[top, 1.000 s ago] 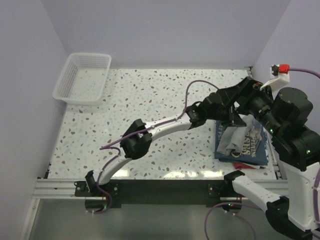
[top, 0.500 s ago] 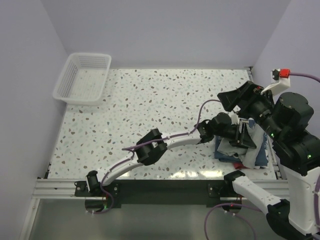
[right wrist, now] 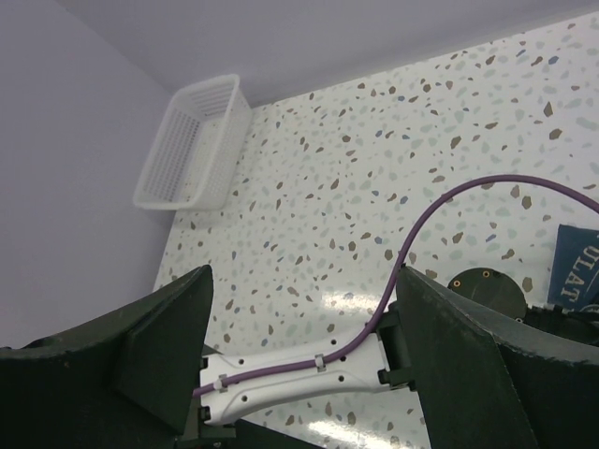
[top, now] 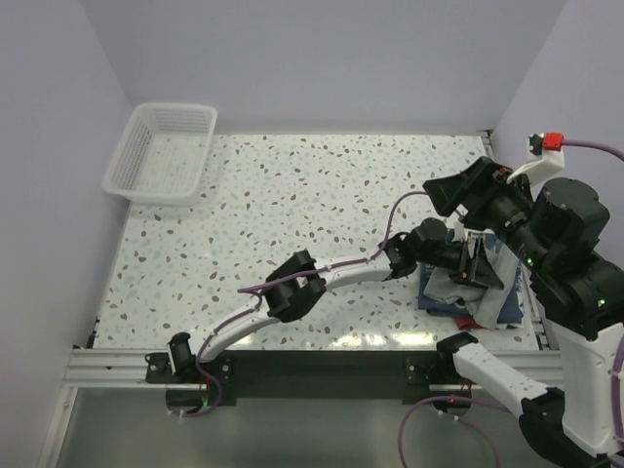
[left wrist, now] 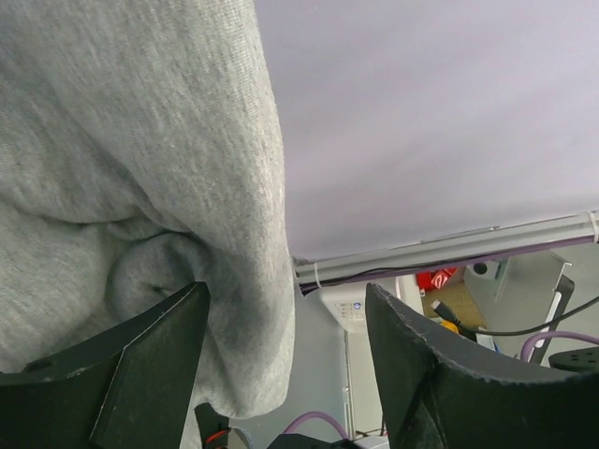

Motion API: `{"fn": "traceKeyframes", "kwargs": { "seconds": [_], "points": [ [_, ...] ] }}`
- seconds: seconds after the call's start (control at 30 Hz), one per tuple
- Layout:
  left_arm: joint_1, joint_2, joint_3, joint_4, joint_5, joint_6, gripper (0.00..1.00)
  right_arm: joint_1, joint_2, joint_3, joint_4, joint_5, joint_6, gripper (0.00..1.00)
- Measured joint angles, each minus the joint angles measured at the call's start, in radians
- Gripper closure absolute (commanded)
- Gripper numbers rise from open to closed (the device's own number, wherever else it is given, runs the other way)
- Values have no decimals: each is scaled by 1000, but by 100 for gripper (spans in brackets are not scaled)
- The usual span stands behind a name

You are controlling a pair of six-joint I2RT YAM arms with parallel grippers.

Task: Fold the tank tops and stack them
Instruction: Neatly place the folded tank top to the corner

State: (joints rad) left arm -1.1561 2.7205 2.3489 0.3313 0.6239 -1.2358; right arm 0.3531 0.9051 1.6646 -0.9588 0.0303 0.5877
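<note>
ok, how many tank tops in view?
3, stacked at the speckled table's right side: light grey cloth tank top uppermost, navy tank top with white lettering under it, red tank top peeking out at the near edge. Partly covered, so more may be hidden.

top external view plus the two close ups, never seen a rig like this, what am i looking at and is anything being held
These are two robot arms bolted at the near edge of a table. The wide picture is from a fixed camera above and behind them. The other two come from a camera on each wrist, so the dark shapes at the bottom are that arm's own fingers. On the table sit a white basket at the far left and a pile of tank tops at the right: a grey tank top over a navy tank top with white lettering. The left gripper is at the pile with its jaws apart, grey cloth in front of it, not pinched. The right gripper hangs open above the table, holding nothing.
</note>
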Motion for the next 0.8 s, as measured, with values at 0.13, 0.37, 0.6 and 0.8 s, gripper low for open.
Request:
{"fn": "traceKeyframes", "kwargs": {
  "seconds": [0.13, 0.37, 0.6, 0.8],
  "points": [
    [-2, 0, 0, 4, 7, -1, 31, 0, 6, 1, 0, 1, 0, 18],
    [-15, 11, 31, 26, 20, -20, 38, 0, 18, -1, 0, 4, 1, 18],
    [-64, 40, 84, 76, 26, -20, 36, 0, -2, -52, 1, 5, 4, 18],
    [-103, 98, 107, 101, 27, -21, 35, 0, -3, -66, 1, 5, 4, 18]
  ]
}}
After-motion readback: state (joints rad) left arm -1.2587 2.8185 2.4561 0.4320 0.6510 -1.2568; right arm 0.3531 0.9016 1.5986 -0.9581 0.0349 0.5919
